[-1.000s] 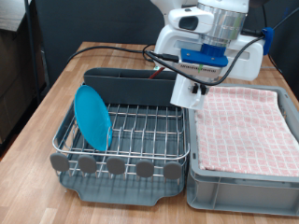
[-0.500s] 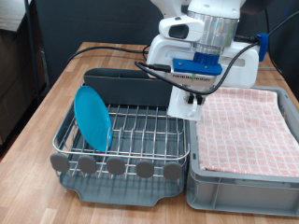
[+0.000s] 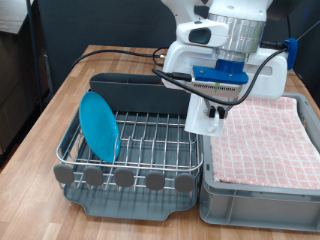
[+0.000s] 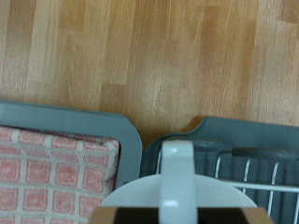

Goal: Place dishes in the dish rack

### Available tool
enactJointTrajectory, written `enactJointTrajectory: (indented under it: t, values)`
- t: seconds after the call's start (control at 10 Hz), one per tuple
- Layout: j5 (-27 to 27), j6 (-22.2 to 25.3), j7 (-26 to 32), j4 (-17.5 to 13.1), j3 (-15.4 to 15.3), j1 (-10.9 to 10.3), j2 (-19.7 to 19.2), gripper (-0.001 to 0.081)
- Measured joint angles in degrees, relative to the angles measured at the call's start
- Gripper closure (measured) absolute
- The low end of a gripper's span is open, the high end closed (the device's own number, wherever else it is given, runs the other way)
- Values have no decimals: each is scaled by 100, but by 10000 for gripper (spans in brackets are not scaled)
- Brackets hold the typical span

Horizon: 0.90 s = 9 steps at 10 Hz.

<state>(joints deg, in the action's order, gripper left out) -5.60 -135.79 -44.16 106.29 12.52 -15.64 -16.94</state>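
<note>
My gripper (image 3: 213, 104) is shut on the small white mug (image 3: 198, 120) and holds it in the air above the dish rack's (image 3: 140, 150) right edge, by the seam with the grey crate. In the wrist view the mug (image 4: 176, 182) fills the frame's lower middle, handle towards the camera, between the fingers. The bright-blue plate (image 3: 100, 125) stands upright in the rack's wires at the exterior view's left. The tall grey utensil bin (image 3: 135, 92) lines the rack's far side. The wooden spoon is out of view.
A grey crate (image 3: 215, 200) with a pink checked cloth (image 3: 265, 135) stands against the rack at the exterior view's right. Black cables (image 3: 130, 55) trail over the wooden table (image 3: 70, 85) behind the rack. The robot's white base is at the back.
The gripper with the mug has shifted slightly towards the exterior camera, at about the same height. The plate has not moved.
</note>
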Motion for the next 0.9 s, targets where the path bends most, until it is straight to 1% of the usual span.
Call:
enactJointTrajectory:
  t: [0.4,0.9]
  values:
    - [45,147,26,-477,5,14,-373,736]
    - [454,148,414,-877,-24,196,-899,736]
